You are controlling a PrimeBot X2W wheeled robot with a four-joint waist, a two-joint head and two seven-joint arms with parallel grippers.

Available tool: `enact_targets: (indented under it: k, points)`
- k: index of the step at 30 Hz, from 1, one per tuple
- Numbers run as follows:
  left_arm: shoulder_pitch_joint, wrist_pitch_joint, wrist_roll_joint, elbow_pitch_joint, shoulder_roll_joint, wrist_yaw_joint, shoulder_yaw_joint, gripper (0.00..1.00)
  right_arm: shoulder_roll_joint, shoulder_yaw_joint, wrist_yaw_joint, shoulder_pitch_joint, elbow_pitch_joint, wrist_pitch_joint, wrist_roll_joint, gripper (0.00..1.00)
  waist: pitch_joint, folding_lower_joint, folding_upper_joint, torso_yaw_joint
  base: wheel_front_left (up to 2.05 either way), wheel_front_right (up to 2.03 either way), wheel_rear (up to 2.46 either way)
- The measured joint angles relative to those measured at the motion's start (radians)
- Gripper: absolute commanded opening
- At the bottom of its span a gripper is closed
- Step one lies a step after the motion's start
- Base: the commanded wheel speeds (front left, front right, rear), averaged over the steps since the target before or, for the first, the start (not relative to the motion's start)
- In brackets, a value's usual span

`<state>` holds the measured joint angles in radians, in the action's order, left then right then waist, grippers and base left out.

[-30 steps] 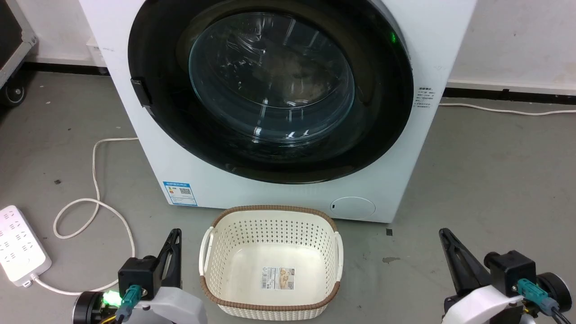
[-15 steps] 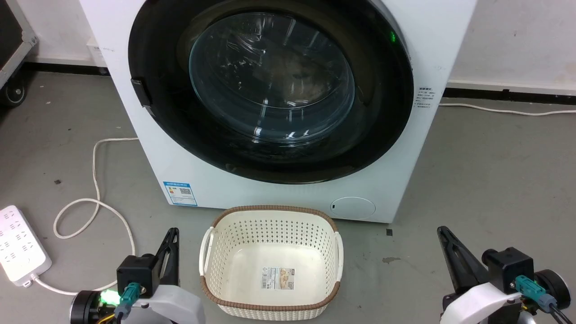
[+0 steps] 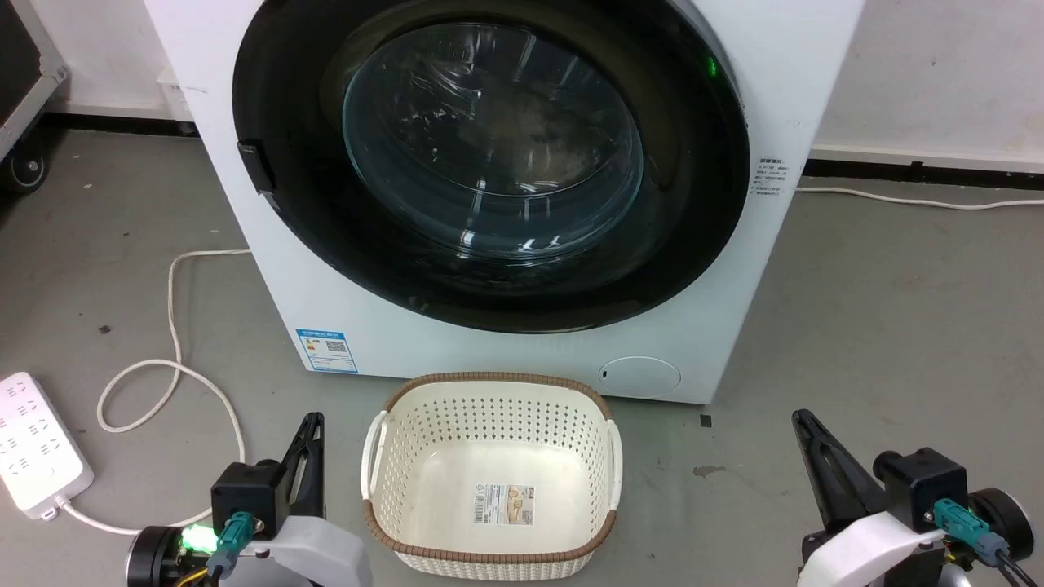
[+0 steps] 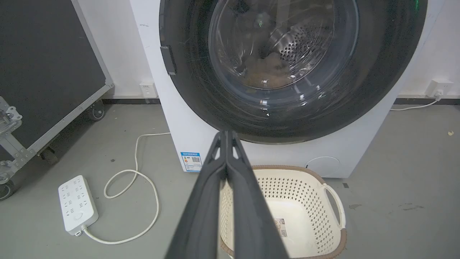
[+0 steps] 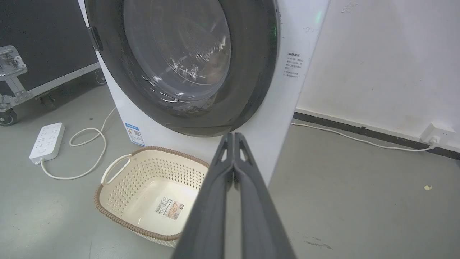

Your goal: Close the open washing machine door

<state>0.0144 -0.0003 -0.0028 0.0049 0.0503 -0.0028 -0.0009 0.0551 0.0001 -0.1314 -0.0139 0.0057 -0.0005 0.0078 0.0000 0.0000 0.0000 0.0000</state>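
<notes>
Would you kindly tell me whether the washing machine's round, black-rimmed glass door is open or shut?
Shut: the round black-rimmed glass door lies flush against the front of the white washing machine, with no gap at its rim.

Test lab: concrete floor [image 3: 897, 326], wheeled flight case [image 4: 46, 64]

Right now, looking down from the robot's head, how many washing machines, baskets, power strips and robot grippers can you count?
washing machine: 1
basket: 1
power strip: 1
grippers: 2, the left gripper and the right gripper
Total: 5
</notes>
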Motion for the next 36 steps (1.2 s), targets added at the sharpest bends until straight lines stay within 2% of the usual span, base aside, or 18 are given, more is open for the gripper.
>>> enact_targets:
  k: [36]
  points:
    - [-0.001, 0.0, 0.0, 0.0, 0.0, 0.0, 0.0, 0.0, 0.0, 0.0, 0.0, 0.0, 0.0, 0.0, 0.0, 0.0, 0.0, 0.0, 0.0001, 0.0, 0.0, 0.0, 0.0]
